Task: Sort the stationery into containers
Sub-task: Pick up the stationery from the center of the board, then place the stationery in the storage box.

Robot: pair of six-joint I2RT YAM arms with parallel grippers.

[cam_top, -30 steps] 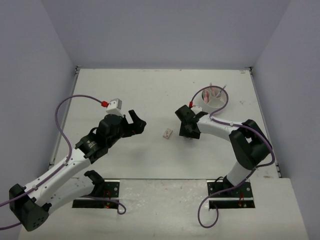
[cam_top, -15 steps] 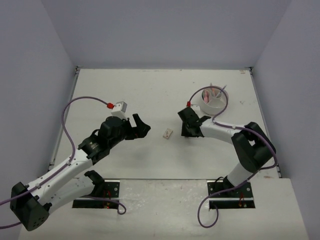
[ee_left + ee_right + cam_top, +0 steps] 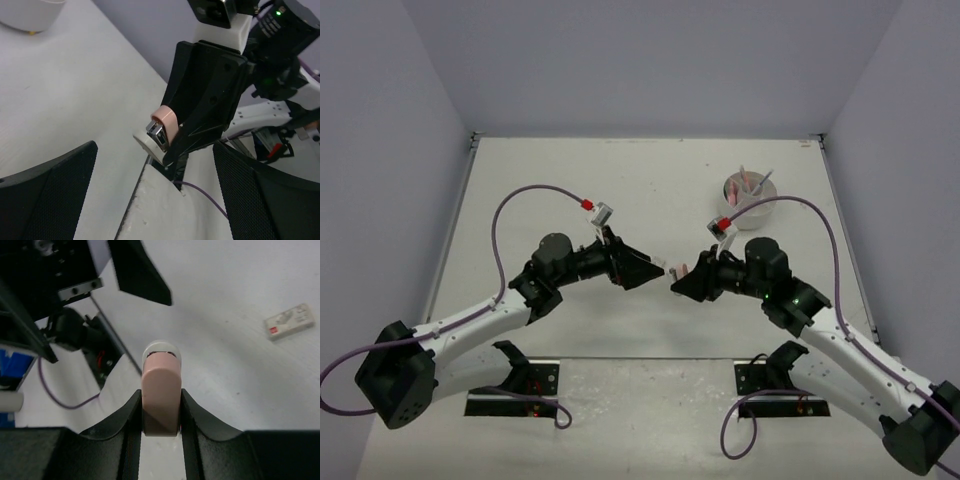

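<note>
My right gripper (image 3: pixel 682 281) is shut on a small pink block (image 3: pixel 160 382) with a white rounded end and holds it above the table near the middle. The block also shows in the left wrist view (image 3: pixel 164 127), between the right gripper's black fingers (image 3: pixel 200 105). My left gripper (image 3: pixel 642 271) is open and empty, and points at the right gripper from a short way off. A white eraser (image 3: pixel 290 321) with a printed label lies flat on the table. The white round tub (image 3: pixel 750 191) stands at the back right with thin pens standing in it.
The tub's wall shows at the top left of the left wrist view (image 3: pixel 30 12). Purple cables loop over both arms. The arm bases and mounting plates (image 3: pixel 515 385) sit at the near edge. Grey walls close in the table on three sides.
Both grippers have swung in towards the middle and now face each other closely. The right gripper has turned to point left. The white eraser now shows only partly in the top view.
</note>
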